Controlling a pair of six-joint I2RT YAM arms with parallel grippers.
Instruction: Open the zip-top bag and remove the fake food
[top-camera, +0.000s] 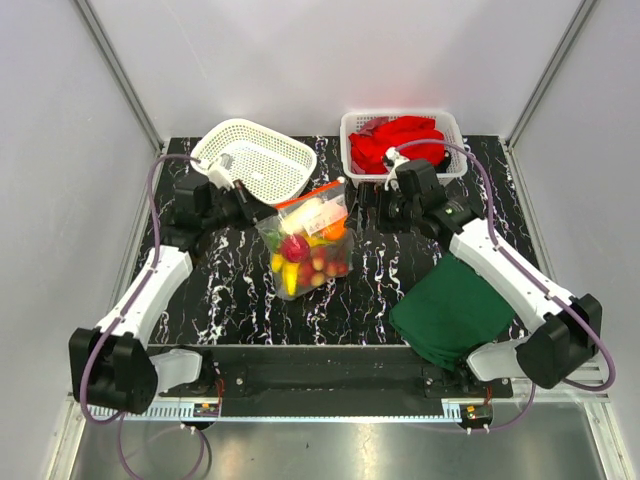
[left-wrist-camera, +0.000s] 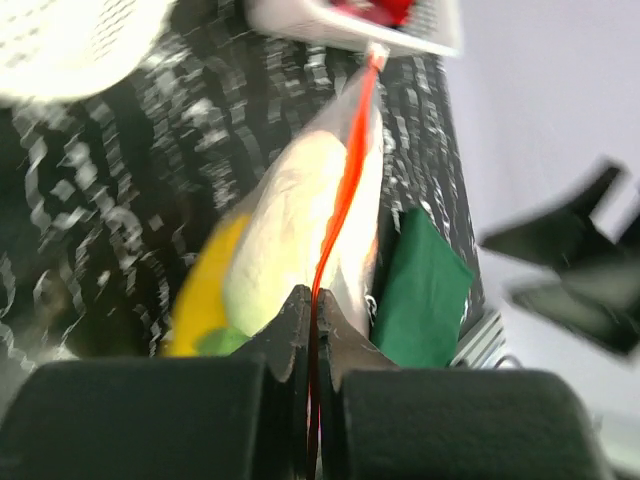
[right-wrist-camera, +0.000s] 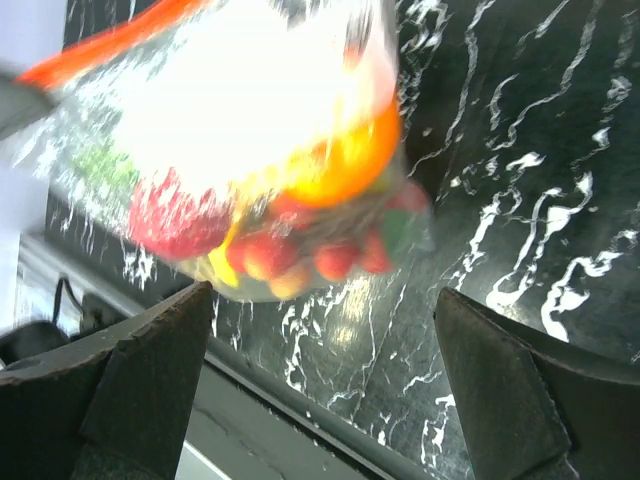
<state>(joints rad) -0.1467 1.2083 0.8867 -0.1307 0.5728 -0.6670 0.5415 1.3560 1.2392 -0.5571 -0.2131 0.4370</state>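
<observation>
Pinching the orange-red zip strip (left-wrist-camera: 345, 190) of the zip-top bag (top-camera: 305, 240), the left hand (left-wrist-camera: 308, 300) has its two fingers pressed together, and the strip runs up and away from between them. Only the left wrist view shows that grip plainly. From above, this hand is merely seen meeting the bag's upper left corner. The left wrist view is blurred, yet a pale piece (left-wrist-camera: 290, 220), a yellow banana (left-wrist-camera: 205, 295) and a green bit (left-wrist-camera: 225, 342) can be made out behind the plastic.

The right hand (right-wrist-camera: 325, 295) is spread wide with nothing between its fingers. Its own camera looks past them at the bag, which fills the upper left of that frame. Here the fake food (right-wrist-camera: 280, 200) reads best: a red apple (right-wrist-camera: 170, 215), an orange (right-wrist-camera: 350, 165) and a reddish grape bunch (right-wrist-camera: 300, 255), all inside the bag.

The top view alone gives the layout. The bag hangs above the middle of the dark marbled counter (top-camera: 240, 290), with the zip edge toward the far side, and the two hands are at either upper corner. The right hand is just beside the bag; whether it touches cannot be told. A tilted white basket (top-camera: 255, 155) lies behind the left hand. A second white basket (top-camera: 455, 150), holding a red cloth (top-camera: 400, 145), stands behind the right. A dark green cloth (top-camera: 455, 310) lies near the right arm's base, well apart from the bag.
</observation>
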